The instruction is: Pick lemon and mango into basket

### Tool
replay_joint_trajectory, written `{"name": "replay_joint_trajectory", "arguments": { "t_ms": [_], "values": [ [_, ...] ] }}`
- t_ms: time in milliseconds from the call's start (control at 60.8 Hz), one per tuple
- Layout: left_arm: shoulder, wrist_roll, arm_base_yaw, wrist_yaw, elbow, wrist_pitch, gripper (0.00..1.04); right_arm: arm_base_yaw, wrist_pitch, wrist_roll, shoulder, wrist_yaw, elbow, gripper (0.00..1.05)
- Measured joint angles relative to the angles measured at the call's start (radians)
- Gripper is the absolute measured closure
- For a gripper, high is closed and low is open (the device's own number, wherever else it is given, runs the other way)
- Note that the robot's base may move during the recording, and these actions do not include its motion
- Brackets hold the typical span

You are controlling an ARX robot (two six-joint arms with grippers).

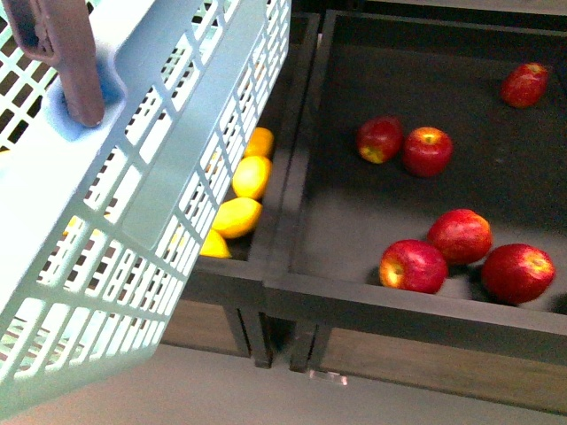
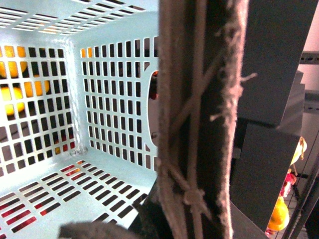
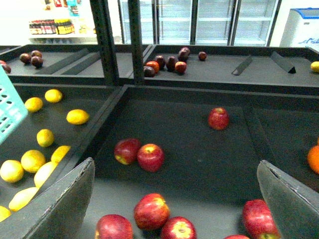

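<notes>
the basket [image 1: 133, 221] hangs tilted in the front view, its grey-brown handle [image 1: 66, 53] at the upper edge. in the left wrist view the same handle [image 2: 194, 124], bound with white ties [image 2: 192, 196], fills the picture close up with the basket's slotted floor behind it. whether the left gripper is clamped on it cannot be told.

just beside the basket's slotted side, outside it, yellow fruit lie in a dark tray [image 1: 282, 221]. the lemon [image 1: 236, 217], with pointed ends, almost touches the basket's wall. the mango [image 1: 260, 142], more orange, is partly hidden behind that wall; the two are hard to tell apart for certain.

well apart from the basket, red apples [image 1: 427, 150] lie in the neighbouring tray [image 1: 354, 301]. the right gripper [image 3: 174, 163] hovers over them with its fingers [image 3: 65, 204] spread wide, holding nothing.
</notes>
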Motion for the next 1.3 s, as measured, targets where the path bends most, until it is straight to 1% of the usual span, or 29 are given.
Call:
{"name": "replay_joint_trajectory", "arguments": {
  "t_ms": [1217,1299],
  "values": [
    [0.0,0.004,0.001,0.001,0.0,0.0,1.0,-0.001,0.0,0.0,0.0,-0.009,0.0,0.09],
    [0.002,0.003,0.012,-0.017,0.0,0.0,1.0,-0.001,0.0,0.0,0.001,-0.01,0.0,0.09]
  ]
}}
